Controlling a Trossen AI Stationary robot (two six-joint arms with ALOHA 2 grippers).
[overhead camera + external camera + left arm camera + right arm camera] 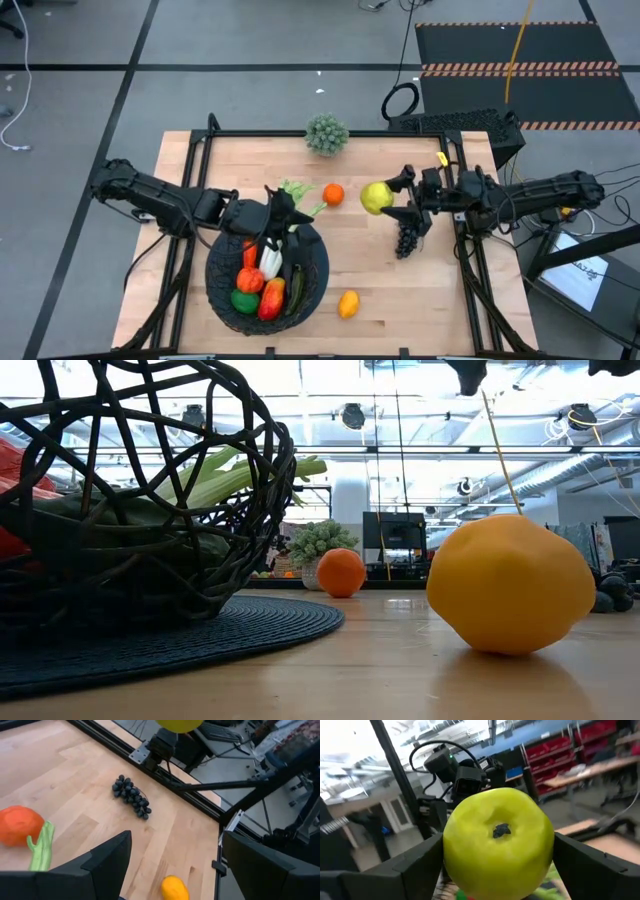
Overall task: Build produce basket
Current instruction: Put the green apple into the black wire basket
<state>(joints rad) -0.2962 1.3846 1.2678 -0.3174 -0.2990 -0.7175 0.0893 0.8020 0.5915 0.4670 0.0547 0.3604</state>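
The black woven basket (222, 290) stands near the table's front left and holds several produce pieces, red, orange, green and dark. A pale green celery stalk (298, 190) sticks out over its far rim, its leafy end (41, 845) beside the orange (333, 194). My left gripper (285, 215) hovers open over that rim with nothing between its fingers (110, 862). My right gripper (388, 203) is shut on a yellow-green apple (376, 197) above the table's middle right. Purple grapes (405, 240) and a yellow-orange fruit (348, 303) lie on the table. My right gripper pinches the apple between its two fingers, one on each opposite side (449, 851), with the apple's dimpled end (501, 830) facing the wrist. The fingers come about level from the table's right side. The apple is lifted clear of the table.
A spiky grey-green ball plant (327, 133) stands at the table's far edge. A dark round mat (240, 625) lies under the basket. Black frame rails (470, 270) run along the table's sides. Bare wood shows between the basket and the grapes.
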